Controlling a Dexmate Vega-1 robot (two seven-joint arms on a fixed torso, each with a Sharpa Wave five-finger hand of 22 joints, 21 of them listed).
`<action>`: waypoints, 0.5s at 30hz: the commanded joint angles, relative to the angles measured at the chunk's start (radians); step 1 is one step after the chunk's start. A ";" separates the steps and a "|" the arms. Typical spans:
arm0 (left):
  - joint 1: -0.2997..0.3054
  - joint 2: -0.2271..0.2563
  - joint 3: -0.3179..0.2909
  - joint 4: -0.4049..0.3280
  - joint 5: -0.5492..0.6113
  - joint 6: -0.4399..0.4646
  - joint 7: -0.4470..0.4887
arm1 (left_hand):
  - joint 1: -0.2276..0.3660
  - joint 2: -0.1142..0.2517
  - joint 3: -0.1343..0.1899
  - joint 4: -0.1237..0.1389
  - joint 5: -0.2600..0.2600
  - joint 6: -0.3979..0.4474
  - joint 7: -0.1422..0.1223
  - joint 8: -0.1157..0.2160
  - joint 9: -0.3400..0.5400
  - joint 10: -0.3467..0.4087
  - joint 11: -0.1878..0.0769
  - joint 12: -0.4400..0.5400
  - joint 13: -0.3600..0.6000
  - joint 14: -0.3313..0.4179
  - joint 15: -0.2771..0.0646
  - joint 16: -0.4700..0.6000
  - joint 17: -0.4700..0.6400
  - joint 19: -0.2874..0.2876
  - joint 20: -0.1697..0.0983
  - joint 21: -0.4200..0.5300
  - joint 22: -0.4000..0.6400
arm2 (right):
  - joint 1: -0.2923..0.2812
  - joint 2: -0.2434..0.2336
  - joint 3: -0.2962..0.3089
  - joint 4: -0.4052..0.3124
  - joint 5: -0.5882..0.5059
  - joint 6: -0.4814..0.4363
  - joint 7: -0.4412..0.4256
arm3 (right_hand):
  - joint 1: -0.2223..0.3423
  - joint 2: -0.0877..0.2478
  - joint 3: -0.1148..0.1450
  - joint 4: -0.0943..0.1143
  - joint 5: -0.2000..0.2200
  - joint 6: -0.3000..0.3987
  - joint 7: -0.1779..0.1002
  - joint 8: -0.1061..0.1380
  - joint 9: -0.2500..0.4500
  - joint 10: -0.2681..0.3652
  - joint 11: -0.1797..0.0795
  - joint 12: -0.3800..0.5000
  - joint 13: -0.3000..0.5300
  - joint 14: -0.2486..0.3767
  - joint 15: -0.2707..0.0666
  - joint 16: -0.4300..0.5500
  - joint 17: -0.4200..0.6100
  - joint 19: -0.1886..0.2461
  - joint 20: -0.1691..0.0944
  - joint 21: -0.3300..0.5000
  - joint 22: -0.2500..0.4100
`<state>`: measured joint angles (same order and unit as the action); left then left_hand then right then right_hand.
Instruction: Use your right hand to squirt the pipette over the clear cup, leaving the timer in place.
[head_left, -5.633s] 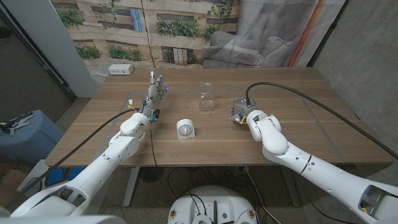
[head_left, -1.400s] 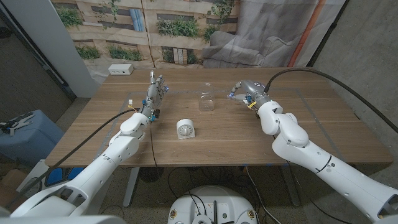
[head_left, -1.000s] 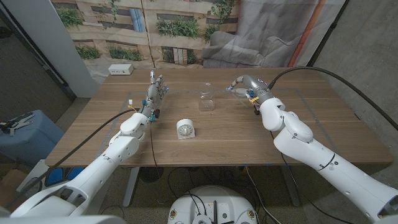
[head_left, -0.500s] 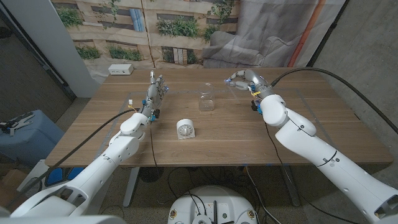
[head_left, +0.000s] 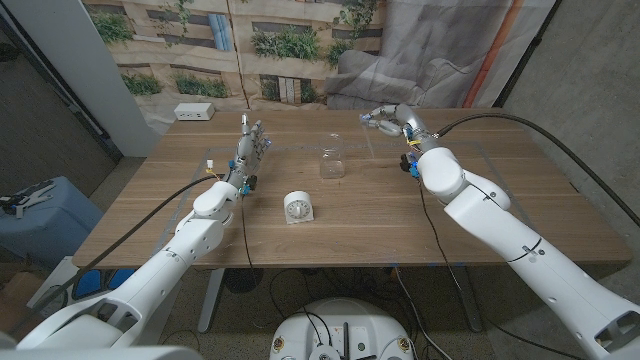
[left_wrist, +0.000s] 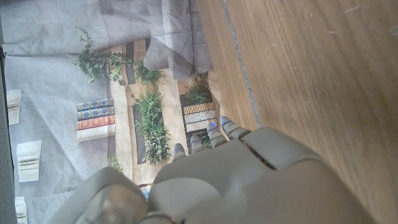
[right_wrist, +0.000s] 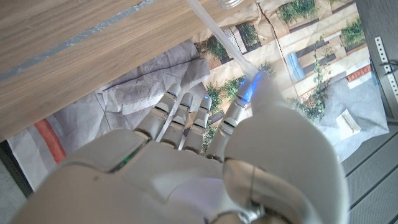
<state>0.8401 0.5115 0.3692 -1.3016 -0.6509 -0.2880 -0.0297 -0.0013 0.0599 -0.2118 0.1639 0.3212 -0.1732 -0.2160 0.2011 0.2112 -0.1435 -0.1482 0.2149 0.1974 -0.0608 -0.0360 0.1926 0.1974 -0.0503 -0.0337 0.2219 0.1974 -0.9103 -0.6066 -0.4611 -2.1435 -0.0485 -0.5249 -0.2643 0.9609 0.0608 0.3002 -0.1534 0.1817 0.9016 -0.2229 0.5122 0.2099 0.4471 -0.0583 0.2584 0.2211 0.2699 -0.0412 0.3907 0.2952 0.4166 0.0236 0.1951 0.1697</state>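
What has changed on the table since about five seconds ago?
The right hand, pinching the pipette, rose from the table right of the clear cup and swung toward the far edge. The cup, timer and left hand stayed put.

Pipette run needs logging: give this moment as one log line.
right hand: holds pipette, raised right of clear cup | left hand: idle | timer: untouched
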 joint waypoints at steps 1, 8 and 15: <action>0.000 0.000 0.000 -0.001 0.000 0.000 0.000 | -0.001 0.045 -0.005 0.000 0.005 -0.006 -0.006 0.006 0.002 -0.002 0.000 0.005 0.006 -0.007 -0.114 0.006 0.002 -0.005 -0.091 0.006 0.002 | 0.014 0.035 0.001 0.027 0.122 0.067 -0.092 | -0.006 0.001 -0.004 -0.001 0.009 0.005 0.000 0.000 0.001 0.005 0.008 0.001 0.001 0.009 -0.028 0.002 0.003 0.000 0.001 -0.001 0.003; 0.000 0.000 0.000 -0.001 0.000 0.000 0.000 | -0.001 0.045 -0.004 0.000 0.005 -0.006 -0.006 0.006 0.002 -0.004 -0.001 0.004 0.006 -0.008 -0.113 0.006 0.001 -0.006 -0.092 0.005 0.002 | 0.024 0.049 -0.015 0.050 0.148 0.115 -0.126 | -0.004 0.001 -0.004 -0.002 0.011 0.013 0.001 0.001 -0.001 0.012 0.007 0.002 0.001 0.017 -0.030 0.006 0.005 0.002 -0.001 0.000 0.003; 0.001 0.000 0.000 -0.001 0.000 0.000 0.000 | -0.001 0.045 -0.004 0.001 0.005 -0.006 -0.006 0.006 0.002 -0.003 -0.002 0.004 0.006 -0.007 -0.114 0.006 0.002 -0.006 -0.091 0.006 0.002 | 0.039 0.083 -0.038 0.085 0.155 0.163 -0.167 | -0.001 0.003 -0.004 -0.005 0.014 0.023 0.001 0.002 -0.003 0.016 0.010 0.002 0.002 0.020 -0.034 0.009 0.007 0.004 -0.004 0.001 0.003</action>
<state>0.8406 0.5115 0.3692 -1.3026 -0.6509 -0.2879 -0.0296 -0.0013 0.0599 -0.2118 0.1639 0.3212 -0.1732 -0.2160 0.2011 0.2113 -0.1435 -0.1482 0.2149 0.1974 -0.0608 -0.0360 0.1926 0.1974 -0.0503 -0.0337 0.2219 0.1974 -0.8904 -0.5619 -0.4718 -2.1000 0.0707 -0.4308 -0.3688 0.9609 0.0608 0.2986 -0.1550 0.1895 0.9111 -0.2216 0.5120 0.2043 0.4558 -0.0498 0.2584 0.2211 0.2776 -0.0412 0.3906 0.2998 0.4167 0.0235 0.1951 0.1697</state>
